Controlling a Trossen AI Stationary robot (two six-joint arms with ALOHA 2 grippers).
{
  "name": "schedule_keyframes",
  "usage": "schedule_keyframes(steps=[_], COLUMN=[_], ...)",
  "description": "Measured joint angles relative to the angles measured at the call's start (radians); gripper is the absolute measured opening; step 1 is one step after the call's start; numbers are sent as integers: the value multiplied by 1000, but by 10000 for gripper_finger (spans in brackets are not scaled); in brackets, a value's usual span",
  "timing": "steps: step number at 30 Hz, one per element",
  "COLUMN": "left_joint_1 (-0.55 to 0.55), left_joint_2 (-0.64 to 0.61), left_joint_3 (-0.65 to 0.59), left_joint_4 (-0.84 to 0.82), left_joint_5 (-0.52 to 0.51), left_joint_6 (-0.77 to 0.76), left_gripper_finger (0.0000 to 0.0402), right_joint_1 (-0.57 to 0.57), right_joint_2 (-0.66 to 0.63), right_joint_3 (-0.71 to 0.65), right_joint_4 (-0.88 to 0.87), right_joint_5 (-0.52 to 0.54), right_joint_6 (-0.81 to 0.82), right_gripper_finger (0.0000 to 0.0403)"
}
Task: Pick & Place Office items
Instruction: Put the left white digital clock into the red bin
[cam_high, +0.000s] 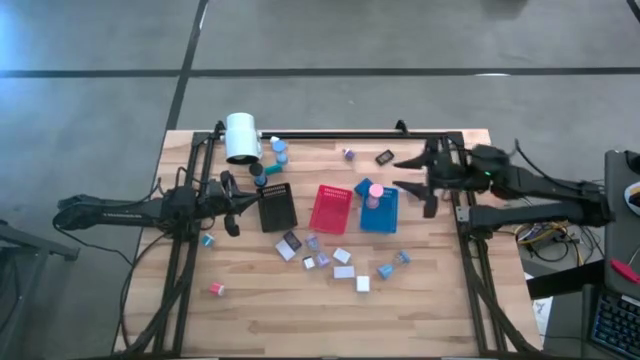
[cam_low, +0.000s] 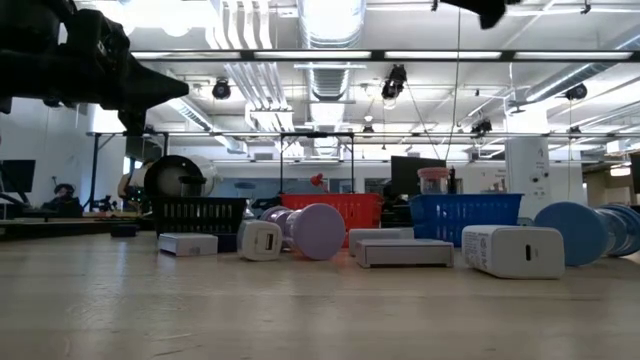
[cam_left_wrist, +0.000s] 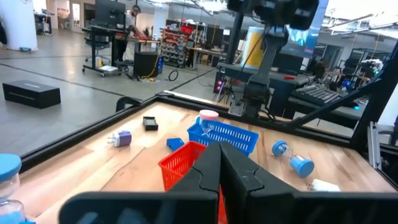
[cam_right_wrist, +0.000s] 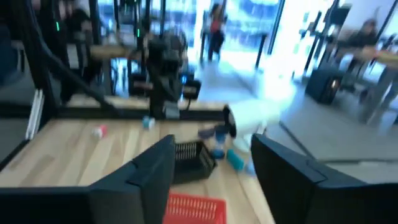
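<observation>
Right gripper (cam_high: 408, 173) hangs above the far right of the table, just right of the blue tray (cam_high: 380, 212); its two fingers (cam_right_wrist: 149, 171) stand apart with a clear gap and nothing between them. Left gripper (cam_high: 232, 208) sits at the left side, just left of the black tray (cam_high: 277, 207), fingers pressed together, holding nothing. Neither gripper touches any office item. Nearest the right gripper: a pink round cap (cam_high: 374, 191) standing up in the blue tray, and a small black bit (cam_high: 385, 156) lying flat toward the far edge, long axis slightly off the table's width. A lavender piece (cam_high: 348, 153) lies just left of that. Main scatter of white and grey blocks (cam_high: 343, 256) lies flat on the near side of the three trays, long axes pointing in mixed directions, well apart from both grippers. Two blue-capped pieces (cam_high: 393, 264) lie on their sides right of this group. A small pink piece (cam_high: 216, 289) sits alone toward the near left. Red tray (cam_high: 331, 208) stands between the black and blue ones. A white cylinder (cam_high: 242, 136) lies at the far left. Surface: light wooden tabletop (cam_high: 280, 310) with a black frame. Room: grey floor, open workshop with desks, ceiling ducts and lights.
</observation>
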Motion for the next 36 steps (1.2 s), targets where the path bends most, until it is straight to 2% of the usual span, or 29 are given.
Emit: schedule_keyframes(steps=[7, 13, 20, 32, 36], left_joint_1=[0, 0, 0, 0, 0], left_joint_2=[-1, -1, -1, -1, -1], left_joint_3=[0, 0, 0, 0, 0], left_joint_4=[6, 12, 3, 3, 3], left_joint_5=[-13, -110, -125, -126, -126], left_joint_6=[0, 23, 26, 50, 52], left_gripper_finger=[5, 5, 5, 5, 5], right_joint_1=[1, 2, 2, 1, 1], right_joint_2=[-205, -214, -213, -215, -219], right_joint_3=[-258, -433, -567, -615, -640], right_joint_4=[188, 345, 562, 580, 652], right_joint_5=[-8, -12, -137, -139, -140], right_joint_6=[43, 48, 37, -29, -53], right_gripper_finger=[89, 18, 9, 8, 8])
